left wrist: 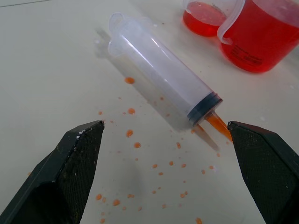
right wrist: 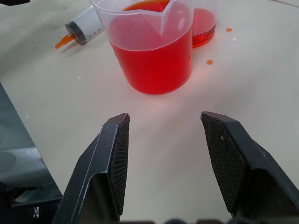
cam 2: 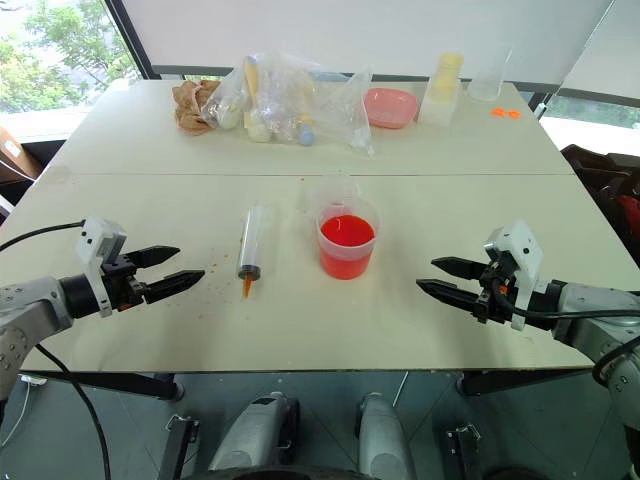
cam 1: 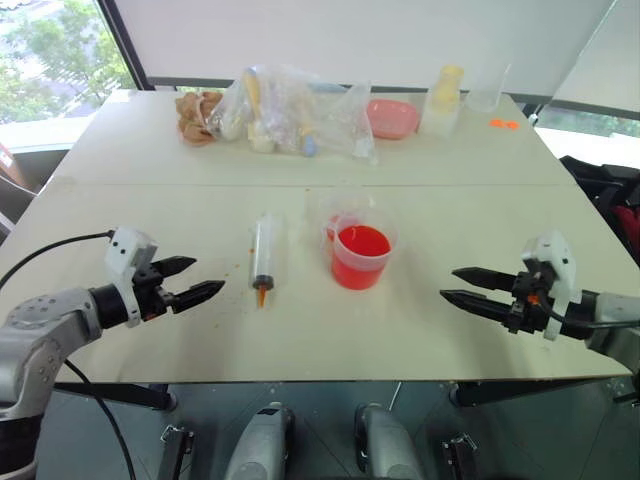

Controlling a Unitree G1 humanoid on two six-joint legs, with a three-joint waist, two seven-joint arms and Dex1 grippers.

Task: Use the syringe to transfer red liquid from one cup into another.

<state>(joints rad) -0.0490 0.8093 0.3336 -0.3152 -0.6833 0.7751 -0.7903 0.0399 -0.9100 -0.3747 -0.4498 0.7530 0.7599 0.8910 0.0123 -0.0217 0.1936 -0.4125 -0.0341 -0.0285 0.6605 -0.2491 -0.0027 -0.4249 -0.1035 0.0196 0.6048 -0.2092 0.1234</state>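
Wide white table (cam 1: pixel 480 330), both arms hovering low over its near edge. Dead centre sits the big measuring cup (cam 1: pixel 360 257), well filled with red liquid (cam 1: pixel 361 243), the small cup (cam 1: pixel 336 214) tucked just behind it. Left of them lies the syringe (cam 1: pixel 264 255), orange tip pointing near. Left gripper (cam 1: pixel 196 281) spread wide, empty; right gripper (cam 1: pixel 467 286) likewise. That barrel looks light, stiff and probably slick, so take it mid-barrel.
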